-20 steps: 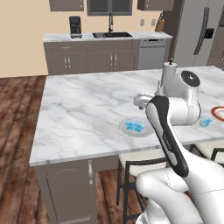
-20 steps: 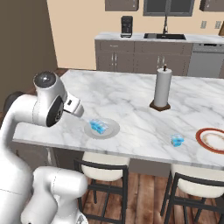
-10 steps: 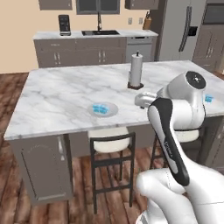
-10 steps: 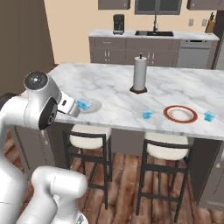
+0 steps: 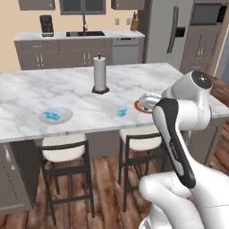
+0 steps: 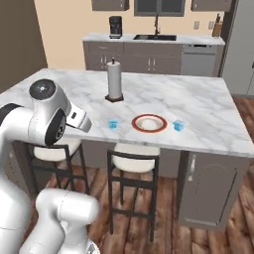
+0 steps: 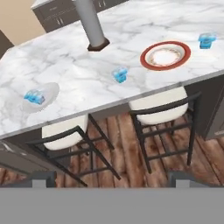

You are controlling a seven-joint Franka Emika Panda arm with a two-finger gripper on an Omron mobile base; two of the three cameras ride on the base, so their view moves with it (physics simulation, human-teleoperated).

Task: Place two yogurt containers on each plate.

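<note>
Marble island counter [image 7: 70,78] carries everything; the grey plate [image 7: 41,97] holds two yogurt containers [image 7: 34,96]; the red-rimmed plate [image 7: 165,55] sits bare, one loose cup [image 7: 119,75] near its left, another [image 7: 206,40] right; gripper [image 7: 111,178] spread wide, empty; next, I judge, reach a loose cup.

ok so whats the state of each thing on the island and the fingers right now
grey plate: loaded, yogurt containers on it, count unclear
red-rimmed plate: empty
yogurt container left of that plate: upright on the counter, apart from the plate
yogurt container right of that plate: on the counter, apart from the plate
paper towel roll: upright on its holder
fingers: open, holding nothing, off the island's edge
</note>
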